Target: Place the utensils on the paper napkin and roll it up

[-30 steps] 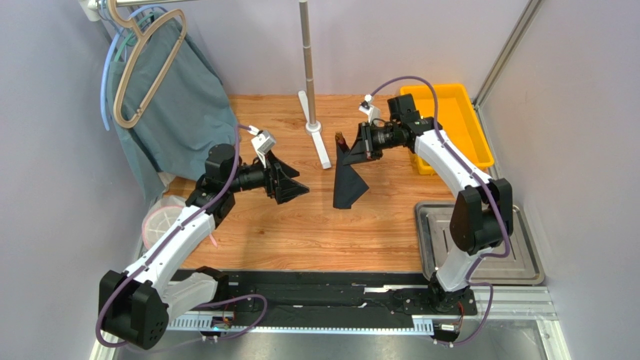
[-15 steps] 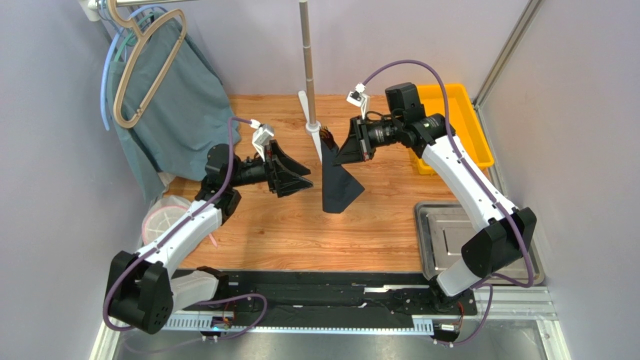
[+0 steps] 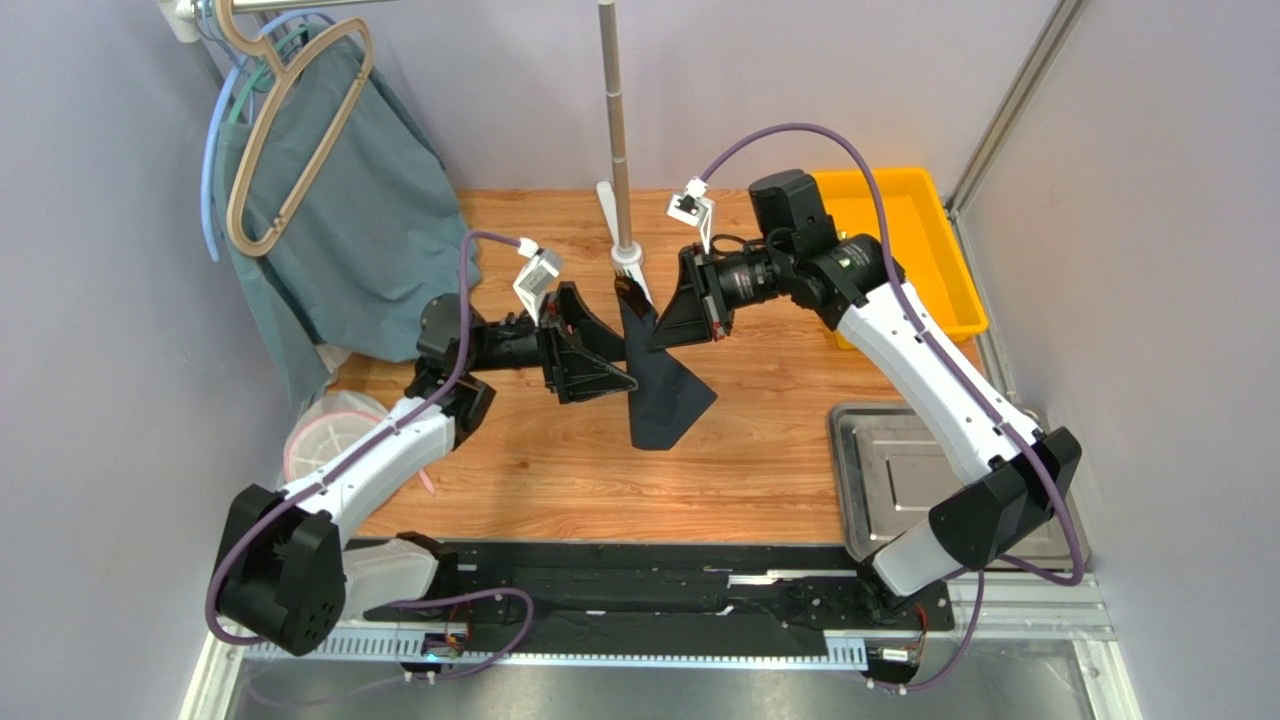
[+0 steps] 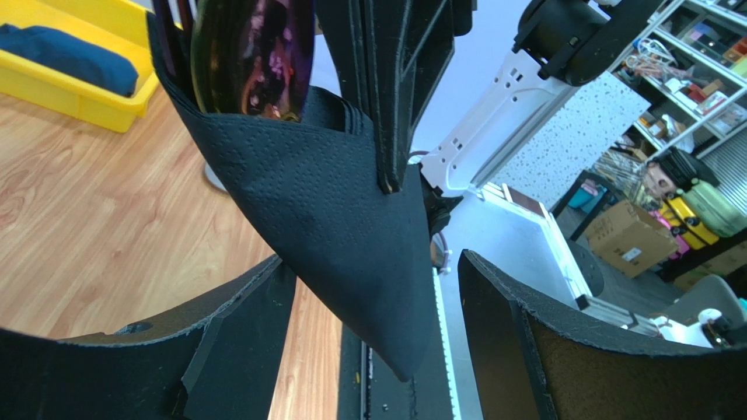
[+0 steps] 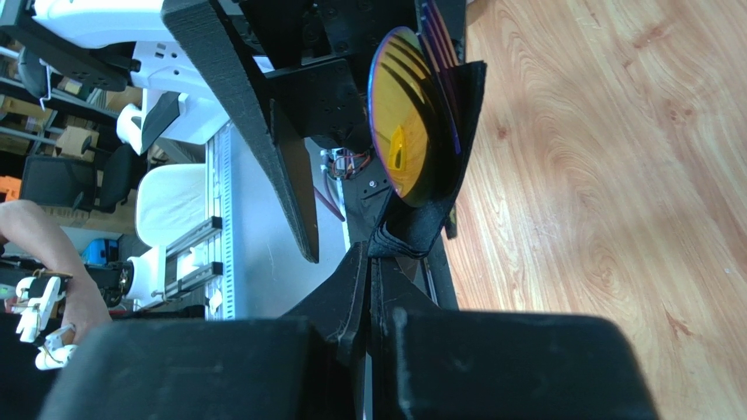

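The black paper napkin [image 3: 663, 384] hangs in the air over the wooden table, folded into a cone around the utensils [image 3: 625, 288]. An iridescent spoon [image 5: 408, 114] and fork tines stick out of its top; the spoon also shows in the left wrist view [image 4: 254, 52]. My right gripper [image 3: 664, 321] is shut on the napkin's upper edge [image 5: 419, 229]. My left gripper [image 3: 613, 362] is open, its jaws either side of the napkin's hanging point [image 4: 351, 210] and not touching it.
A yellow bin [image 3: 908, 240] stands at the back right and holds a dark blue bundle [image 4: 70, 57]. A steel tray [image 3: 902, 480] lies front right. A stand pole [image 3: 616, 135] rises behind the napkin. A teal cloth [image 3: 346, 225] hangs at the left over a pink-rimmed bowl [image 3: 323, 443].
My right arm has carried the napkin bundle leftward and nearer. My left gripper has moved right, so the napkin's lower point now hangs between its open jaws.
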You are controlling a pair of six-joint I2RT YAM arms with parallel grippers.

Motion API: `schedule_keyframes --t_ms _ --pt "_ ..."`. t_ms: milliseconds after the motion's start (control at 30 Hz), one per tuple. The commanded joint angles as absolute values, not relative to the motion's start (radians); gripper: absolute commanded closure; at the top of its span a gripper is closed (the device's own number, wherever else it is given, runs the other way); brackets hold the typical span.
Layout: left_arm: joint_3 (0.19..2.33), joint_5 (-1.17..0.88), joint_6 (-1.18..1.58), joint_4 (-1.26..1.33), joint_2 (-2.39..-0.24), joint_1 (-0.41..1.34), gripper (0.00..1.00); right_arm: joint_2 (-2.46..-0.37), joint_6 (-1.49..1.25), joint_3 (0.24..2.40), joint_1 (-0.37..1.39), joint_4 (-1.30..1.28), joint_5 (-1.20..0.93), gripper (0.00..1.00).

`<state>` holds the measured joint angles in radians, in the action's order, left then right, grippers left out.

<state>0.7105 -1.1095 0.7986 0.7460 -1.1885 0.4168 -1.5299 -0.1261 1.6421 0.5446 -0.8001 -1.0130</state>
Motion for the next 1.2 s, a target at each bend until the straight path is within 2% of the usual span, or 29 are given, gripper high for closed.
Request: schedule_keyframes --t_ms 0,333,667,967,1067,1100,1167 --pt "0.735 -1.128 0.811 0.845 -1.186 0.428 0.23 -1.473 -0.123 1.703 0.575 -0.788 -1.039 1.0" --pt "0.746 -1.128 0.853 0.9 -1.17 0.48 0.27 -1.467 -0.138 1.726 0.601 -0.785 -1.04 1.0" --pt "0.755 -1.097 0.887 0.894 -1.167 0.494 0.4 -1.459 -0.138 1.726 0.623 -0.782 -1.04 1.0" --pt "0.752 -1.092 0.925 0.908 -1.163 0.494 0.66 -1.457 -0.14 1.73 0.624 -0.781 -1.019 1.0" --pt "0.741 -1.089 0.937 0.914 -1.149 0.494 0.86 -1.453 -0.135 1.726 0.624 -0.779 -1.0 1.0" --pt "0.738 -1.089 0.939 0.908 -1.146 0.494 0.96 -1.453 -0.133 1.727 0.626 -0.778 -0.994 1.0" --pt "0.732 -1.082 0.94 0.9 -1.129 0.494 1.0 -1.45 -0.13 1.733 0.624 -0.781 -0.973 1.0"
